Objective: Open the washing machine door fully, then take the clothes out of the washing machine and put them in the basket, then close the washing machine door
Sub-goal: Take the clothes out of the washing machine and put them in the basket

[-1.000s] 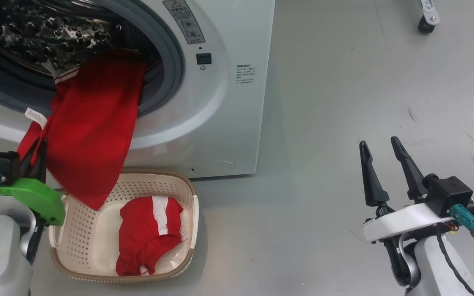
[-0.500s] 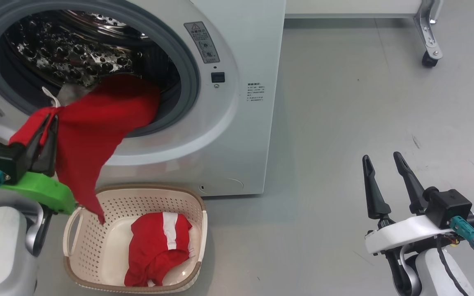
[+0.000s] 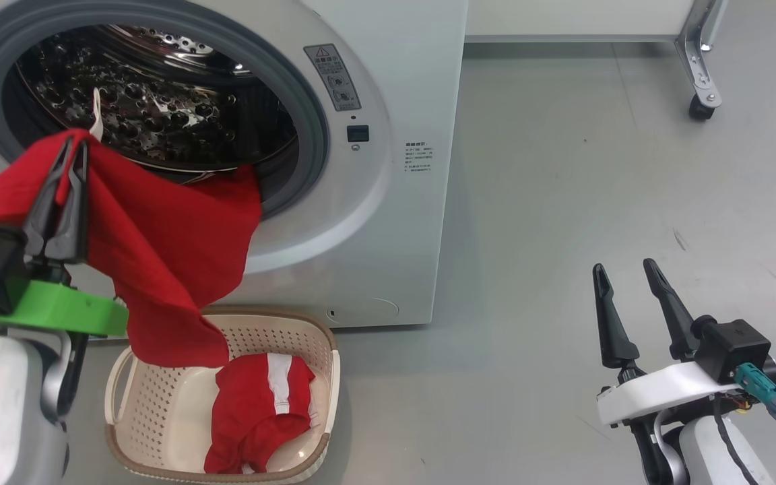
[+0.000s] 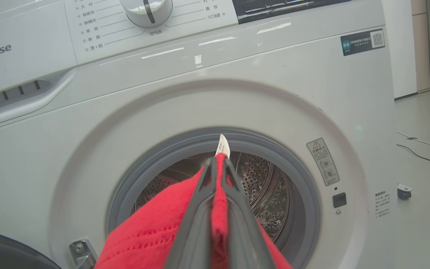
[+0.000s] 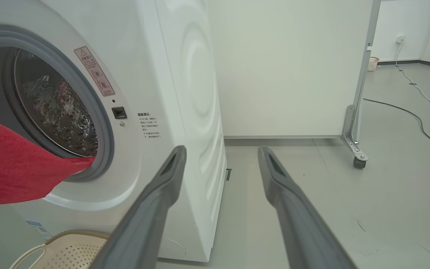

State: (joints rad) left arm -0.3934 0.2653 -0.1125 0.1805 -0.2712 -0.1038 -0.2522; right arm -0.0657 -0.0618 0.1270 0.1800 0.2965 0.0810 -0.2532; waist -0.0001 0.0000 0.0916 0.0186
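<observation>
Head view: left end effector [image 3: 73,148] clamped on red garment [image 3: 172,242], tail draped over gasket [image 3: 307,114]; could snag or drop outside basket [image 3: 280,318]; right end effector [image 3: 622,266] open.

Left claw [image 3: 73,147] high, pinched shut — right claw [image 3: 622,267] low, fingers spread wide.
</observation>
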